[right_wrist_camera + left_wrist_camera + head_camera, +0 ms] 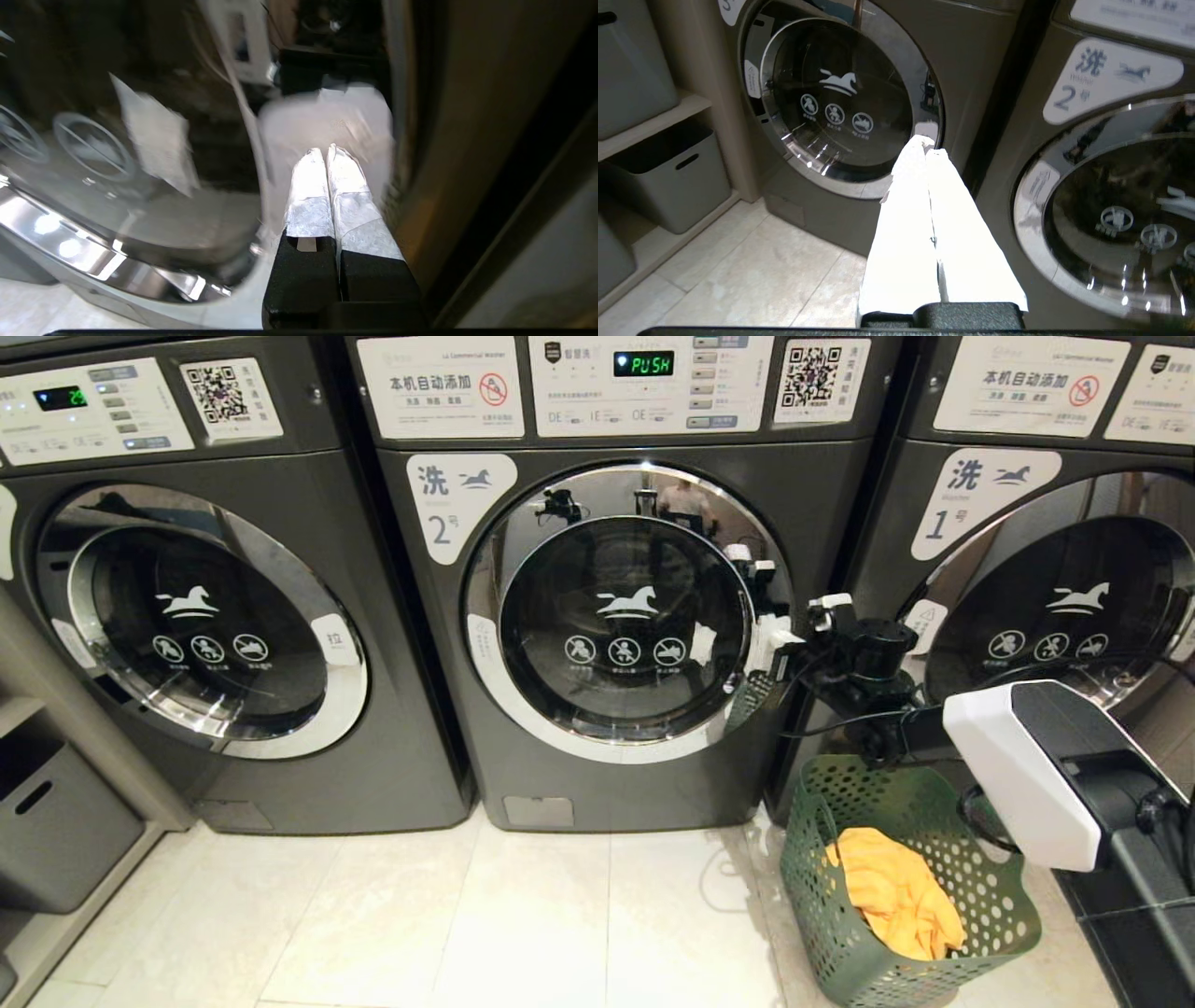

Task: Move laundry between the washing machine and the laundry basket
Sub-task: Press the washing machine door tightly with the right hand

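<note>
R gripper (pixel 782 649), 3 washers, 1 basket (pixel 990 896)

- Middle washing machine (pixel 597 616): white label (pixel 457 504) reads "洗" and "2号" beside a horse logo.
- Its green display (pixel 643 363) shows "PUSH".
- Its panel sticker (pixel 441 385) reads "本机自动添加".
- Right-hand machine (pixel 1055 569): label (pixel 980 495) reads "洗", "1号".
- QR codes (pixel 810 375) sit on the panels.
- Left machine's door tab (pixel 333 639) reads "拉".

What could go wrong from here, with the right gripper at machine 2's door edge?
1. The right gripper is shut at the closed washing machine door's right rim; its fingertips may slip off.
2. The laundry basket stands below that side, so a swinging door or the arm could knock it.
</note>
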Robot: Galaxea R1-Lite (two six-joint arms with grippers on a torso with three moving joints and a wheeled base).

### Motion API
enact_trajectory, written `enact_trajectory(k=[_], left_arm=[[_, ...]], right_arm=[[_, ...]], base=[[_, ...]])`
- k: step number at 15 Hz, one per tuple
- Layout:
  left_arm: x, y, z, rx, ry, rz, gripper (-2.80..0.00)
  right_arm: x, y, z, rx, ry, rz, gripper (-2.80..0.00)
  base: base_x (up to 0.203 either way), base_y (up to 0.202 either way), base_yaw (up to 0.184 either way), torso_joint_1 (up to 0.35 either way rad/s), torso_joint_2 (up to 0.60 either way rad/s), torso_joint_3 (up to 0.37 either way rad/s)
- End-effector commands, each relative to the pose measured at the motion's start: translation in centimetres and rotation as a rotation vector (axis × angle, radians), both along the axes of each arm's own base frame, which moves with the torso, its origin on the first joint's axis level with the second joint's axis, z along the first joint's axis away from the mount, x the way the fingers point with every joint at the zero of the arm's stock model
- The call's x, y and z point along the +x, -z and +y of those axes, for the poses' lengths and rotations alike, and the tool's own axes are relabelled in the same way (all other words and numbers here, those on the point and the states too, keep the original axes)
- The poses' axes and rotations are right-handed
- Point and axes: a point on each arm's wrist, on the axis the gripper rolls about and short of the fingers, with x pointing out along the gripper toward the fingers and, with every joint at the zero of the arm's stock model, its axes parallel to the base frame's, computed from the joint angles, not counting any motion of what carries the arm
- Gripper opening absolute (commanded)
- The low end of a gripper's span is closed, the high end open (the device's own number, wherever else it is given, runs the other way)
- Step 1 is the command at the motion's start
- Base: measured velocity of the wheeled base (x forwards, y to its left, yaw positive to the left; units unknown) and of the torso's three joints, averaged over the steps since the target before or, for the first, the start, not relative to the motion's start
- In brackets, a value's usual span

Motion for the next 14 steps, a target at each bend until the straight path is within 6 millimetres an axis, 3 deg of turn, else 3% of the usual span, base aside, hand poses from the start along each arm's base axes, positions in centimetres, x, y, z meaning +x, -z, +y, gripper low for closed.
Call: enact_trajectory(k=[1,3,5,10,14], left_arm=[[-4.3,0.8,0.2,0.009,0.002,-0.048,-2.80],[-6.3,2.8,0.2,0.025,0.013,0.029,-2.80],[-7.5,4.1,0.2,0.037,0.020,0.069,-2.80],[-8.6,7.4,0.2,0.121,0.059,0.166,-2.80],[-9.8,13.0,0.0,0.154,0.166,0.305,-2.80]], right_arm=[[0.9,3.5,-1.0,-0.006,0.017,0.046,-2.80],[1.1,5.2,-1.3,-0.006,0.020,0.045,-2.80],[1.1,5.7,-1.2,0.010,0.010,-0.013,-2.80],[0.9,4.2,-1.0,0.032,-0.022,-0.066,-2.80],[0.6,2.1,-0.5,0.038,-0.038,-0.113,-2.80]], base=[[0.000,0.000,0.000,0.000,0.00,0.000],[0.000,0.000,0.000,0.000,0.00,0.000],[0.000,0.000,0.000,0.000,0.00,0.000],[0.000,0.000,0.000,0.000,0.00,0.000],[0.000,0.000,0.000,0.000,0.00,0.000]])
